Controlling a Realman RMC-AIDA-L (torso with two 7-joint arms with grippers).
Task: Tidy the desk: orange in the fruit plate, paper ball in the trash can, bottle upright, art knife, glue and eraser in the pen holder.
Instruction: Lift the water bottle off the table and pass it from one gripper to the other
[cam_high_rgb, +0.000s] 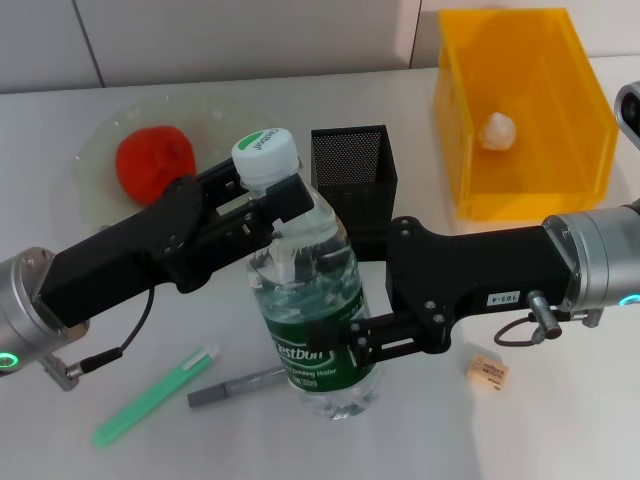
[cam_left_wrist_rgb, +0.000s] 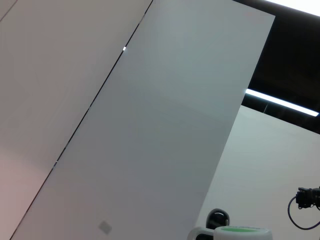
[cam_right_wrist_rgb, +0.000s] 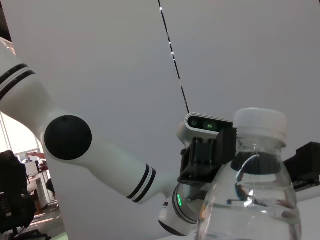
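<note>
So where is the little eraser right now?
In the head view the eraser lies on the table on the robot's right, just on the near side of the right gripper that holds the bottle, and nearer the camera than the trash can.

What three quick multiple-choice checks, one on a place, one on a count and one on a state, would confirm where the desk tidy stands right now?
1. Where is the orange?
A. in the fruit plate
B. in the trash can
C. beside the eraser

2. How many slim sticks lie loose on the desk?
A. none
B. two
C. four

3. How is the bottle standing?
A. flat on its side
B. upside down
C. upright, held between both grippers

Answers:
1. A, the red-orange fruit sits inside the pale green dish at the far left.
2. B, the glue and the art knife both lie near the front, outside the pen holder.
3. C, the cap is on top, with the left gripper at the neck and the right gripper at the label.
</note>
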